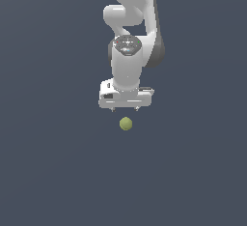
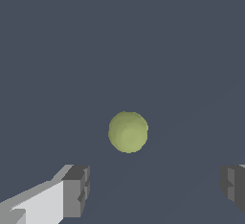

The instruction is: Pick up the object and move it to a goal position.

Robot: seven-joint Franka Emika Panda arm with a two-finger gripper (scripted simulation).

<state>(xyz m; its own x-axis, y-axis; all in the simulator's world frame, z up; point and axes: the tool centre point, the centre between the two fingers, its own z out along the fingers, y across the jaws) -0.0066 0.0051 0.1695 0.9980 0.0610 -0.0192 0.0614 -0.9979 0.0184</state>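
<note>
The object is a small olive ball (image 1: 126, 123) lying on the dark grey floor. It also shows in the wrist view (image 2: 128, 131) as a plain yellow-green ball. My white gripper (image 1: 125, 109) hangs just above and slightly behind the ball, apart from it. Its two grey fingertips (image 2: 76, 190) stand wide apart, with nothing between them. The ball is narrower than the gap between the fingers and lies just ahead of it in the wrist view.
The plain dark grey floor (image 1: 58, 162) fills the scene around the ball. The white arm (image 1: 130, 22) rises above the gripper towards the top of the exterior view.
</note>
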